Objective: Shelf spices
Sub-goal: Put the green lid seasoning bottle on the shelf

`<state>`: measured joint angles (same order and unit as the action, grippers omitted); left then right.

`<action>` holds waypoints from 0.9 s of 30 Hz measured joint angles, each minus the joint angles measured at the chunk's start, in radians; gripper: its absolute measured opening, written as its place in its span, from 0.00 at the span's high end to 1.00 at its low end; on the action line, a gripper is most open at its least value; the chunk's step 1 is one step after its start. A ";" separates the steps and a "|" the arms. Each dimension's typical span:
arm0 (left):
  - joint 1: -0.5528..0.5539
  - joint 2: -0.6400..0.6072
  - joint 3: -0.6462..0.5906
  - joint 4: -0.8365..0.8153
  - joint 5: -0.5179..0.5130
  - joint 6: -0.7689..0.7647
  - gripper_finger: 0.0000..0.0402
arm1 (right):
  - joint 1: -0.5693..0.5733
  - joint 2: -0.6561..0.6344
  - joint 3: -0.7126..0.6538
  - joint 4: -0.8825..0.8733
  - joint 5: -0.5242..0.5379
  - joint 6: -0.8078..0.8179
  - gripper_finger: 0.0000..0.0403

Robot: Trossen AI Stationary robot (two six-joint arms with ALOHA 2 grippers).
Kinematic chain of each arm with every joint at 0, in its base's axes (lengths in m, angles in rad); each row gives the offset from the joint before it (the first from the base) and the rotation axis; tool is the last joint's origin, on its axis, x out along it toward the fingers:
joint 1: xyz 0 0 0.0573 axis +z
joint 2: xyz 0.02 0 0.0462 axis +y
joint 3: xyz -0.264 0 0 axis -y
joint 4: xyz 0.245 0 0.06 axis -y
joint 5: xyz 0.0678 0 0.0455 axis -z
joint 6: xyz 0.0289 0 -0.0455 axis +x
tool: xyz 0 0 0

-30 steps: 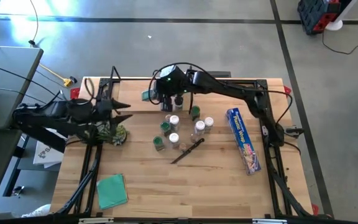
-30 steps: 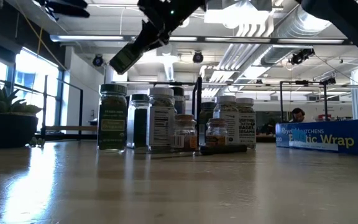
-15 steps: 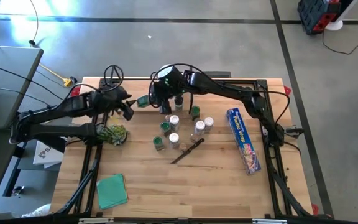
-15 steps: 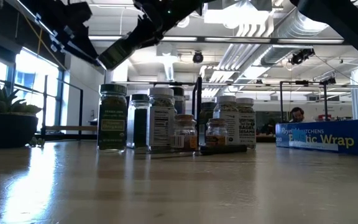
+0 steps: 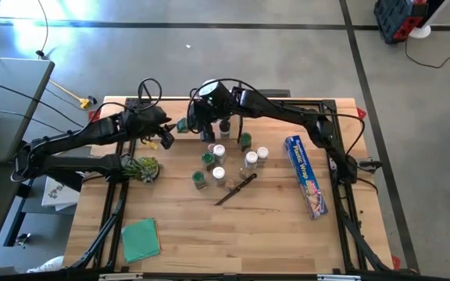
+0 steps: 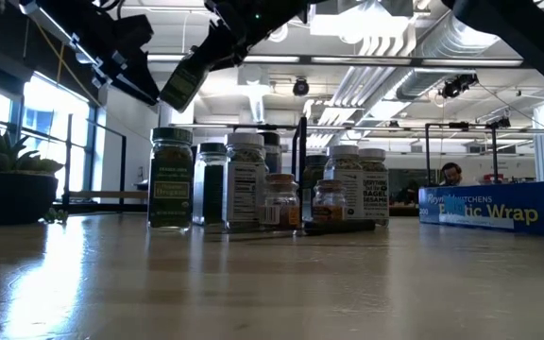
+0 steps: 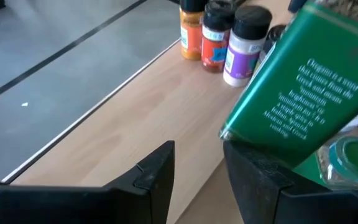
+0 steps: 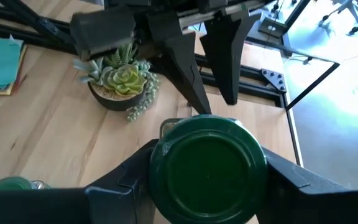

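A: Cluster of spices [image 5: 226,162] mid-table; above and behind them the right gripper [image 8: 205,186] is clamped on a green-capped jar [image 8: 207,167], held tilted.

B: Left gripper [image 7: 197,168] faces it, part open, empty. I'd square its fingers round the label first. Shelf [image 7: 104,134] waits beyond.

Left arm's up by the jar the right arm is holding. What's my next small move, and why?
Probably ease the left gripper forward until the green jar sits between its fingers. The right gripper holds that jar tilted in the air, and the left gripper's open fingers are short of it.
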<state>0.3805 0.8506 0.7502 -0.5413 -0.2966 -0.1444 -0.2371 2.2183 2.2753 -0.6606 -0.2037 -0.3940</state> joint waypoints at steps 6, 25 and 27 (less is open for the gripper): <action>0.000 0.008 0.000 0.033 0.004 0.000 0.65 | 0.001 0.000 0.000 0.021 -0.007 0.016 0.54; -0.001 0.010 0.000 0.107 0.024 -0.001 0.65 | 0.002 -0.001 0.001 0.076 -0.013 0.019 0.54; -0.001 0.009 0.000 0.118 0.024 -0.002 0.65 | 0.002 -0.001 0.001 0.085 -0.013 0.019 0.54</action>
<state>0.3798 0.8600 0.7502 -0.4235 -0.2726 -0.1459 -0.2347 2.2177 2.2765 -0.5756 -0.2169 -0.3747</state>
